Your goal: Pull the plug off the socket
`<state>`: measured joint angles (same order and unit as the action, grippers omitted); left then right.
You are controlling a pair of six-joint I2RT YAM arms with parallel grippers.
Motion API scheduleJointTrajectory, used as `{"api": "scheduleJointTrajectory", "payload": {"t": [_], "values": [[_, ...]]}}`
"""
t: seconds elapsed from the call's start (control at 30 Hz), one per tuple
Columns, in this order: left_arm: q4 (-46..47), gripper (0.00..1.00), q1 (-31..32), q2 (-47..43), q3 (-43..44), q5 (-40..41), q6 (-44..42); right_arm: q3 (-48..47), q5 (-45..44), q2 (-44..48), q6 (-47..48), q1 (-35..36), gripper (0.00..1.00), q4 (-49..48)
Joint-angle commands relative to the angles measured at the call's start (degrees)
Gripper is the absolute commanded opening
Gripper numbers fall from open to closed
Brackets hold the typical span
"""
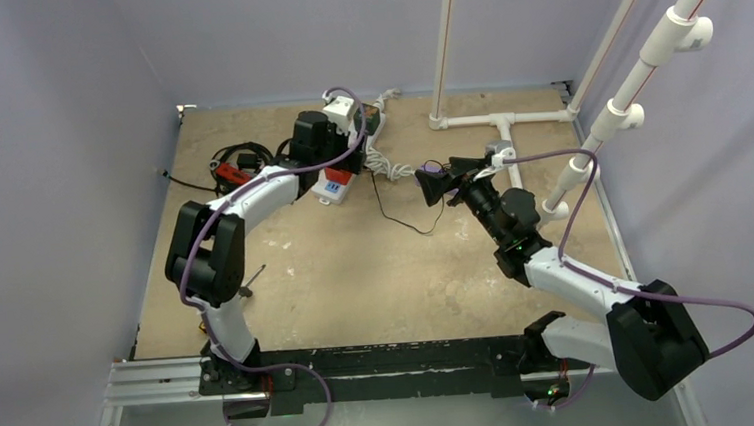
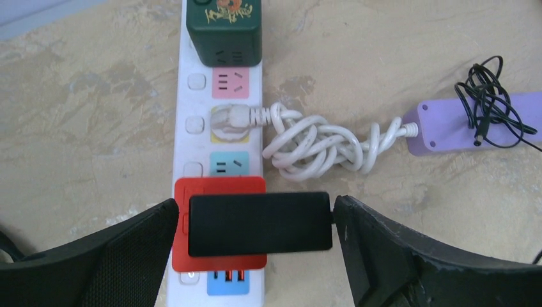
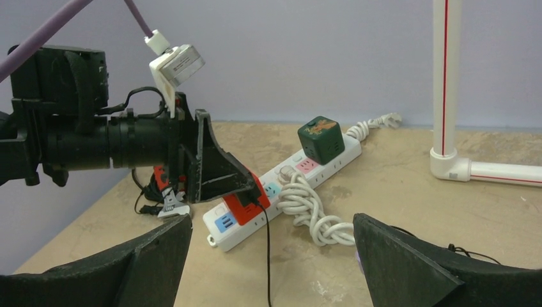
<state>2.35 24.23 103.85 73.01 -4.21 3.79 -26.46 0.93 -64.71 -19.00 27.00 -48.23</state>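
The long white power strip [image 2: 185,137] lies at the back of the table [image 1: 332,189]. It carries a green cube adapter [image 2: 224,29], a white plug [image 2: 230,118] with a coiled white cord, and a red adapter [image 2: 220,185]. A black plug [image 2: 261,224] with a thin black cable sits on the red adapter. My left gripper [image 2: 255,211] straddles the black plug end to end. The right finger touches its cable end and a thin gap shows at the left finger. My right gripper [image 1: 429,184] is open and empty, and hovers apart to the strip's right [image 3: 271,224].
A flat purple bar [image 2: 447,121] lies right of the strip, joined by the coiled white cord [image 2: 313,144]. A thin black cable [image 3: 267,256] trails toward the table's middle. A wrench, a red tool and black cables [image 1: 234,165] lie at the back left. A white pipe frame [image 1: 497,119] stands at the back right.
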Motion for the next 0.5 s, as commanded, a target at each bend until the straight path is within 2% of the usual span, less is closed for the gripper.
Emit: {"api": "scheduleJointTrajectory", "payload": {"t": [0.0,0.2,0.37,0.47], "values": [[-1.0,0.85,0.5,3.0,4.8,2.4,-2.3,-2.5,1.1,-0.7,1.2,0.2,0.99,-1.5],[-1.7,0.56,0.6,3.4,5.1,2.8,-2.4,-2.6,0.8,-1.0,1.2,0.2,0.99,-1.4],[-2.3,0.51,1.4,2.9,4.9,2.3,-2.9,-2.9,0.7,-1.4,1.3,0.2,0.99,-1.1],[-6.8,0.47,2.1,1.8,4.6,5.2,-3.0,-2.9,0.4,-1.0,1.5,0.2,0.99,-0.8]]}}
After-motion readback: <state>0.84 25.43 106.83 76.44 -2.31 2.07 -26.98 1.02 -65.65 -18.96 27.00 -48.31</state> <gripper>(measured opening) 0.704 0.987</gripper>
